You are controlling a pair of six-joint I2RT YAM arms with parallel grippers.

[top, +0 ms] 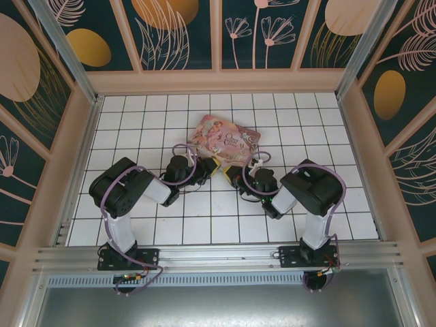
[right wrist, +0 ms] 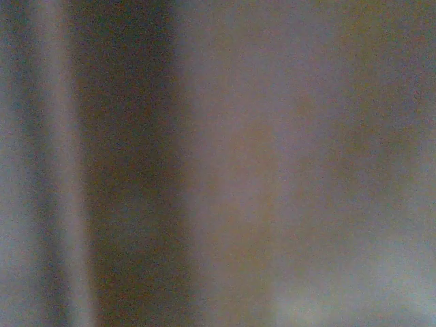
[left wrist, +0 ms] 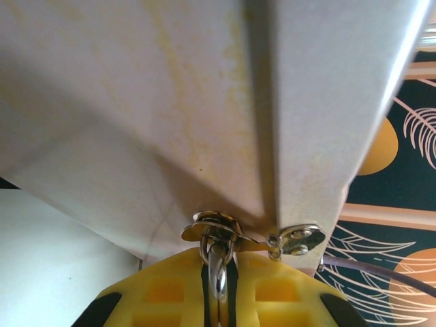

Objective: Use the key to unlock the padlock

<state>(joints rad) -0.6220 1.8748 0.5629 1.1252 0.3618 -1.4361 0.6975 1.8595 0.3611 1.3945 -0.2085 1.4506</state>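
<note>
Item: padlock (left wrist: 218, 276).
Location: hung through hasp (left wrist: 212, 228) at edge of pink tin box (top: 225, 139), mid tabletop (top: 136, 122). Silvery shackle visible, body hidden.
Handling, judged: tiny, light, rigid metal, slick. Likely swings on hasp, needs steadying.
Hold: pinch body flats or shackle, leave keyway clear.
My left tool (left wrist: 219, 303): narrow, pinching shackle.
My right tool (top: 234, 174): shut tight, just beside left. Whether on key, cannot tell.

The counter (top: 136, 116) is a grid of white square tiles with dark joints, and a metal rail (top: 218, 255) runs along its near edge. A pink illustrated tin (top: 225, 138) sits on it just beyond the middle, askew to the tile lines.
</note>
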